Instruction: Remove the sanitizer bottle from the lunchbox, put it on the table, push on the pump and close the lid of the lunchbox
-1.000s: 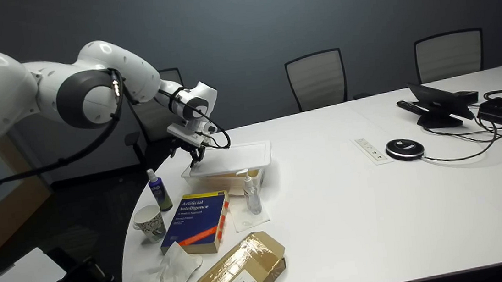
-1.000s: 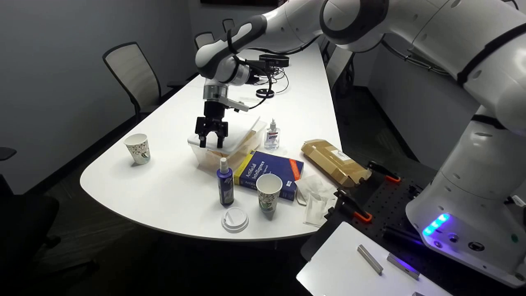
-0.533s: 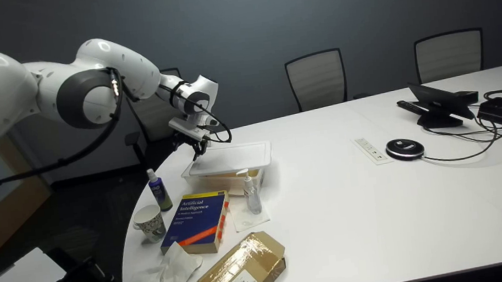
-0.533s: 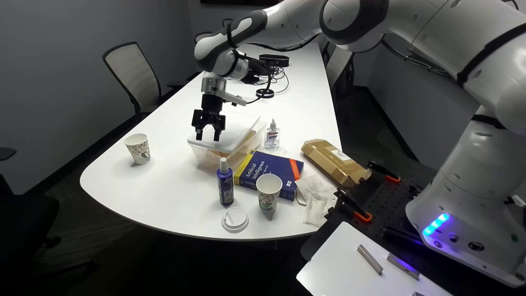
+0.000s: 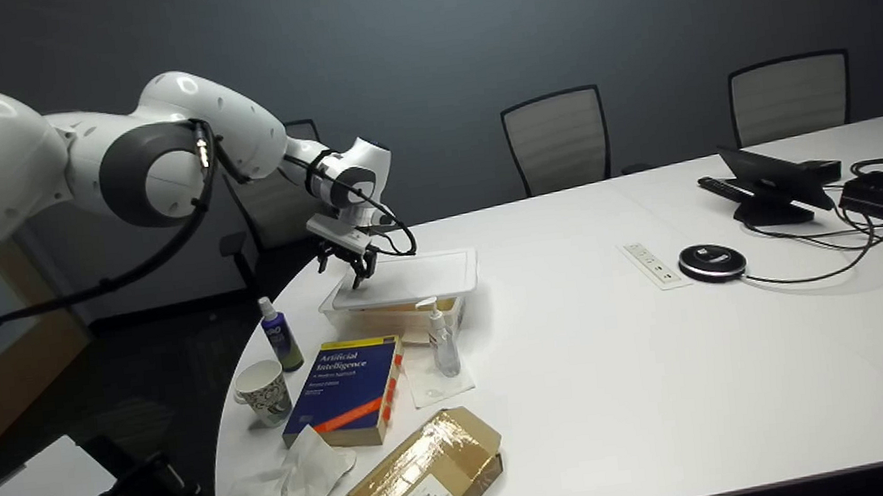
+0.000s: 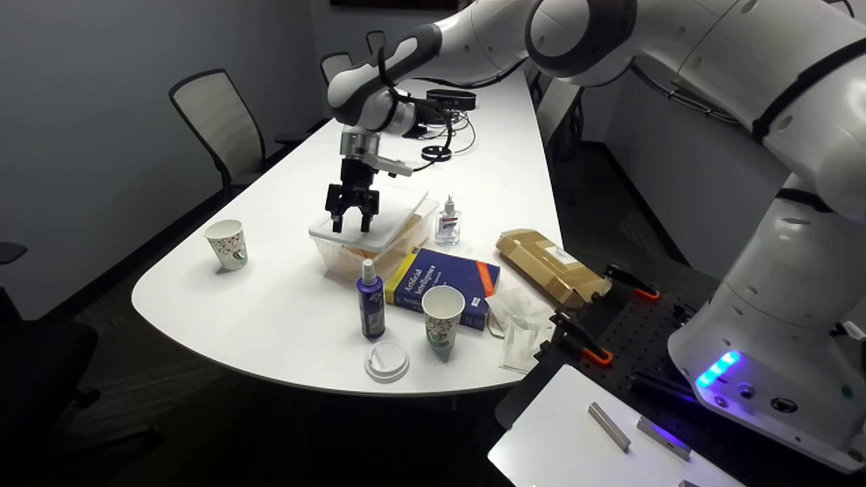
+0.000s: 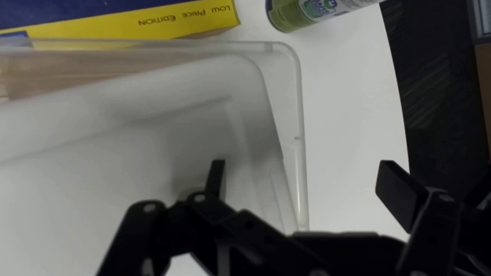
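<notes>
White table (image 7: 353, 96), lid (image 7: 115, 172) askew on the lunchbox (image 7: 301, 122).
In the wrist view the lid stops short of a corner, so pressing off-centre could skid or tip it. In an exterior view the empty hand (image 6: 352, 224) is spread wide over the lid; in an exterior view the sanitizer bottle (image 5: 444, 346) stands upright beside the lunchbox, apart from the hand.

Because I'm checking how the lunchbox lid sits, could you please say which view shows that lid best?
The wrist view: though cropped, the lid fills much of it, its edge askew against the lunchbox rim. Both exterior views show it smaller but uncropped, partly behind the fingers.
</notes>
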